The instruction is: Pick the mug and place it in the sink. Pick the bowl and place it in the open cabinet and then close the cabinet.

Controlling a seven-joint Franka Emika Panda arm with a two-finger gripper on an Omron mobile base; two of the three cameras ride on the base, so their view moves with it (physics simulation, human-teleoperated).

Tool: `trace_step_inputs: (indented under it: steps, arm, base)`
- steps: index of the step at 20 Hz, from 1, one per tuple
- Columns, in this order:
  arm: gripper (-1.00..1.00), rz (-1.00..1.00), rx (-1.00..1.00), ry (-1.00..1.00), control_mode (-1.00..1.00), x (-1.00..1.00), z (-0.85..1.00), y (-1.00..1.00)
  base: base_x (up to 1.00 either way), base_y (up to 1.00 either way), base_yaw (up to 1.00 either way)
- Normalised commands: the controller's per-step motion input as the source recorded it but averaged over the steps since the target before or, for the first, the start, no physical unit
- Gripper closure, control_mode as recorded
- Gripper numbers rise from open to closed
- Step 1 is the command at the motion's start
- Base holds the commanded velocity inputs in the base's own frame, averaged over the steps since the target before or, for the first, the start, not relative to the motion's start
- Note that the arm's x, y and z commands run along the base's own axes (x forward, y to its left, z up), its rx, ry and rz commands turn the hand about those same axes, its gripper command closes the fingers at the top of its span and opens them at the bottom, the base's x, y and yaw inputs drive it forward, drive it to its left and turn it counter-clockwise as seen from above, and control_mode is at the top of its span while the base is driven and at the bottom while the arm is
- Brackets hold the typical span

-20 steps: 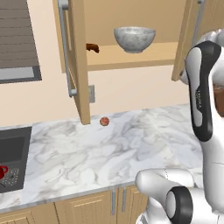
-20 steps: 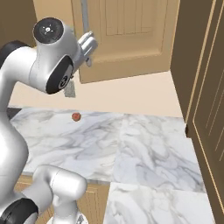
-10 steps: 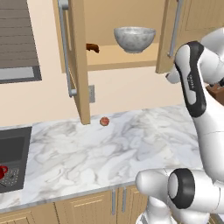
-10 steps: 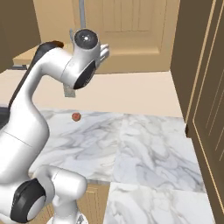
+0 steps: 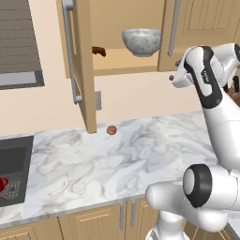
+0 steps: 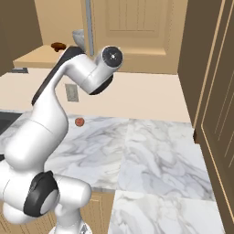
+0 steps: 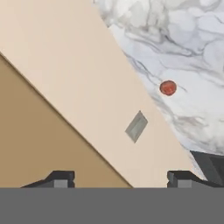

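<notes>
The bowl (image 5: pixel 141 41) is seen on the cabinet (image 5: pixel 82 70) shelf, the mug (image 5: pixel 3 183) in the sink (image 5: pixel 11 161). The gripper (image 7: pixel 118 177), jaws spread and empty, is held right of the left-swung door; closing is judged next.

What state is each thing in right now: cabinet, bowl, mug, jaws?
Cabinet: left door open, right door shut.
Bowl: upright on the cabinet shelf.
Mug: in the sink, at the picture's left edge.
Gripper: jaws wide apart, nothing between them.
Ball: resting on the counter, by the wall.
</notes>
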Motion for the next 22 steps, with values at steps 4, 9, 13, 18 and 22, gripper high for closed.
trace_step_inputs:
  steps: [4,9,13,18,22]
  arm:
    - [-1.0,0.08,0.0,-0.14,-1.0,0.96,-0.17,0.3]
    - [-1.0,0.0,-0.04,-0.11,-1.0,-0.76,0.24,0.42]
    - [-1.0,0.0,-0.01,0.12,-1.0,-0.96,0.63,0.4]
    - [-1.0,0.0,0.0,0.27,-1.0,-0.79,0.67,0.22]
    - [-1.0,0.0,0.0,0.31,-1.0,-0.96,0.65,-0.34]
  base:
    - [0.0,0.0,0.0]
    - [0.0,0.0,0.0]
    - [0.0,0.0,0.0]
    - [0.0,0.0,0.0]
    - [0.0,0.0,0.0]
